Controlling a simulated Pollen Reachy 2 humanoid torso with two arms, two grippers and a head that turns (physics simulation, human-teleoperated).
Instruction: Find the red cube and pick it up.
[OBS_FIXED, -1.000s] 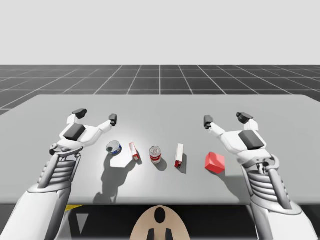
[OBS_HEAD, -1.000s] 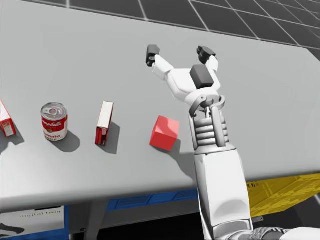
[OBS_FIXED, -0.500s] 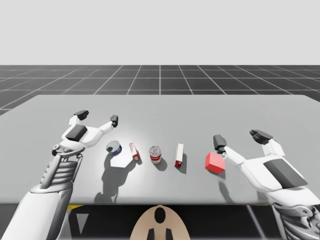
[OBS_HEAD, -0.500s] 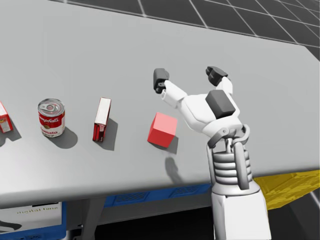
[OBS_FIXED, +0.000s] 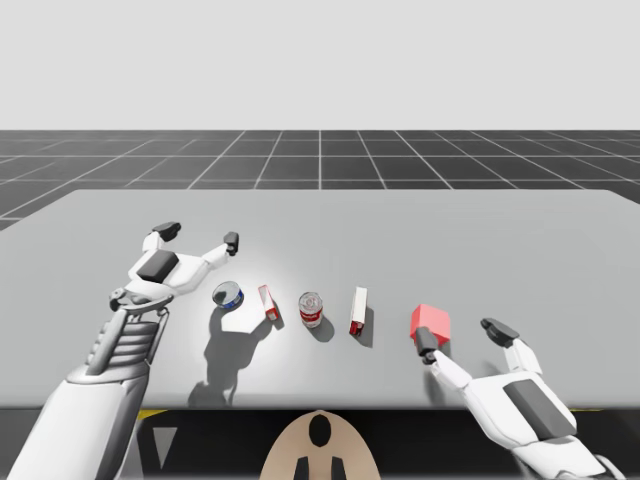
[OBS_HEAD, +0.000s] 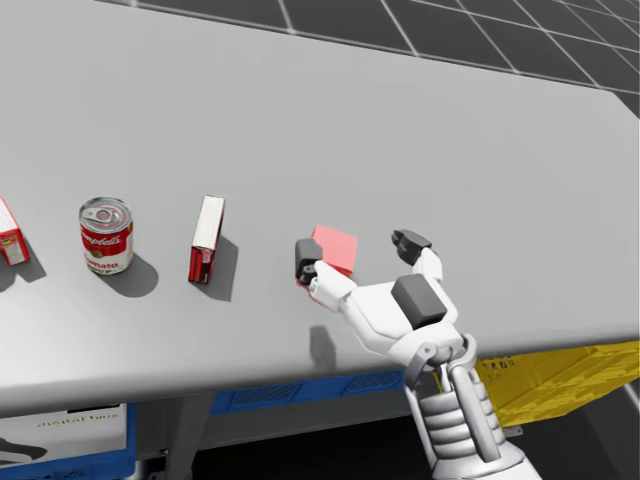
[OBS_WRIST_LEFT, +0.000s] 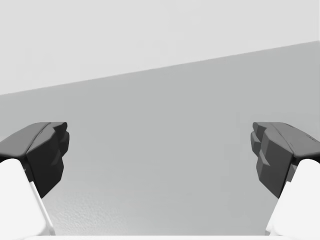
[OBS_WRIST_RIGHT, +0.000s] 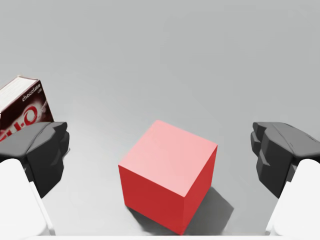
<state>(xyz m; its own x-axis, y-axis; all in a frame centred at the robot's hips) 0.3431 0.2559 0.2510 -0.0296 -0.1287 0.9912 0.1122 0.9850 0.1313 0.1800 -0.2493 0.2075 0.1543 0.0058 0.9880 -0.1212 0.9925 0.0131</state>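
Observation:
The red cube (OBS_FIXED: 432, 322) (OBS_HEAD: 339, 243) rests on the grey table (OBS_FIXED: 320, 215), right of the row of items. My right gripper (OBS_FIXED: 460, 336) (OBS_HEAD: 357, 248) hovers low on the cube's near side, open. In the right wrist view the red cube (OBS_WRIST_RIGHT: 170, 172) lies just ahead of that gripper (OBS_WRIST_RIGHT: 160, 150), centred in the wide gap, and neither finger touches it. My left gripper (OBS_FIXED: 200, 235) (OBS_WRIST_LEFT: 160, 155) is open above bare table at the left, beside the blue-and-white can.
Left of the cube runs a row: a red-and-white box (OBS_FIXED: 358, 310) (OBS_HEAD: 207, 239) (OBS_WRIST_RIGHT: 22, 107), a red-and-white can (OBS_FIXED: 311, 309) (OBS_HEAD: 107, 235), a small red-and-white box (OBS_FIXED: 269, 301), and a blue-and-white can (OBS_FIXED: 228, 295) standing upright. A yellow crate (OBS_HEAD: 545, 385) sits below the table's near edge.
My right arm has drawn back toward the near table edge and dropped, bringing its open gripper from beyond the cube to the cube's near side. The cube has stayed put, and my left arm has drifted slightly right and nearer.

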